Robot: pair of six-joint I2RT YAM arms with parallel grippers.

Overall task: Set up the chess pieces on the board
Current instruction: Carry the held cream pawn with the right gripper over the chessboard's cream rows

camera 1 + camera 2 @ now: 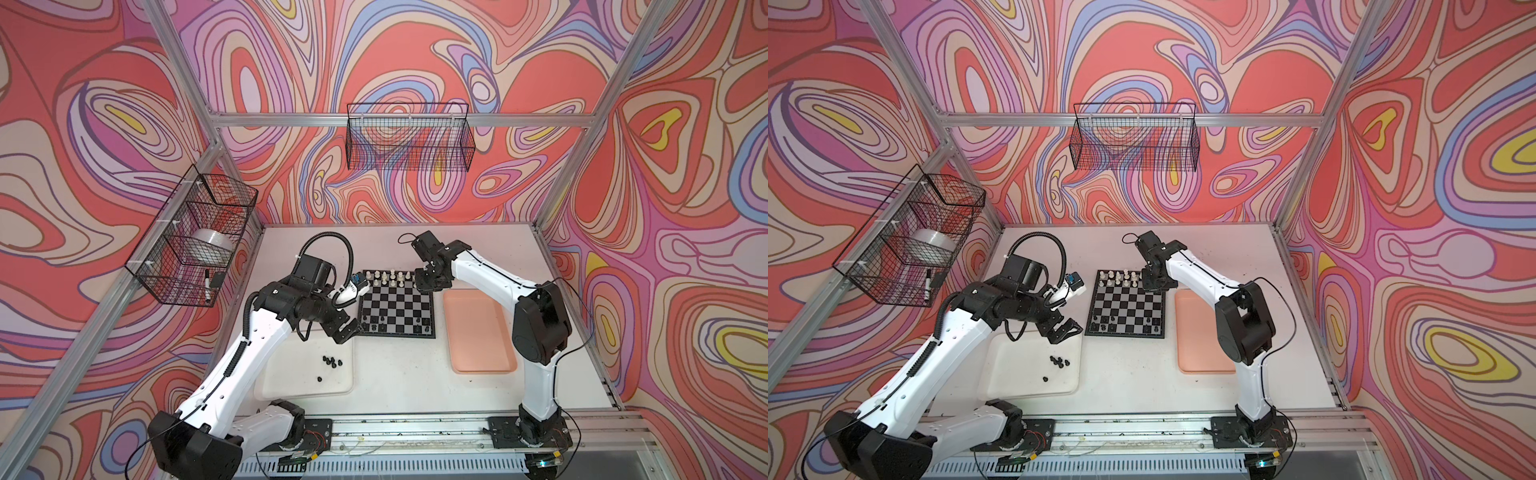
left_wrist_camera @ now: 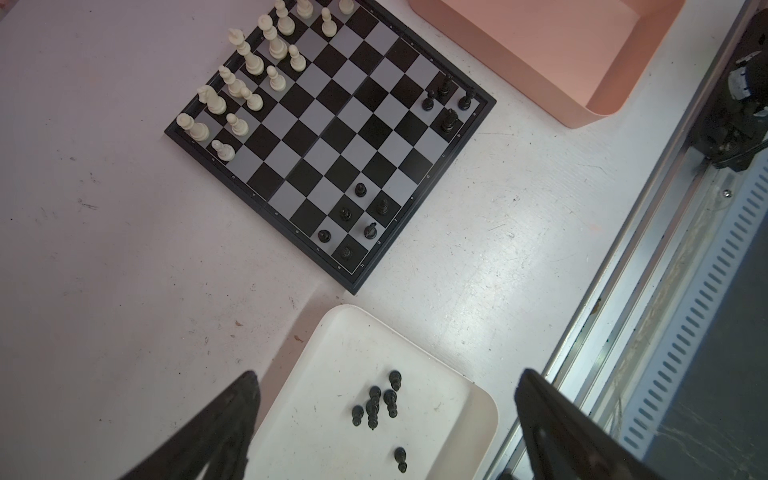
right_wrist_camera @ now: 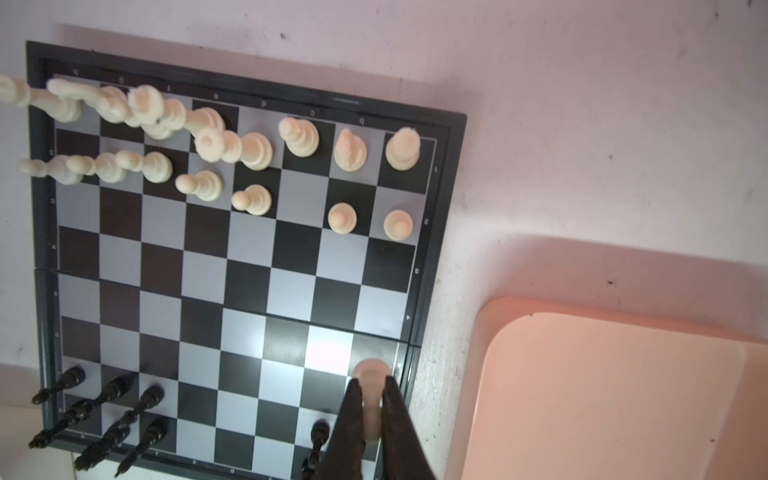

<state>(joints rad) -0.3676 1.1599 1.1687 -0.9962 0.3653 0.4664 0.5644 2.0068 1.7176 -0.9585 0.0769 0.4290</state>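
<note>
The board lies mid-table. Cream chess pieces fill its two far rows. Several black ones stand along its near rows. My right gripper hangs over the board's far right corner, shut on a cream piece. My left gripper is open and holds nothing. It hovers at the far corner of the white tray, where several loose black pieces lie.
A pink tray sits right of the board with nothing in it. An aluminium rail runs along the table's front edge. Wire baskets hang on the left wall and the back wall.
</note>
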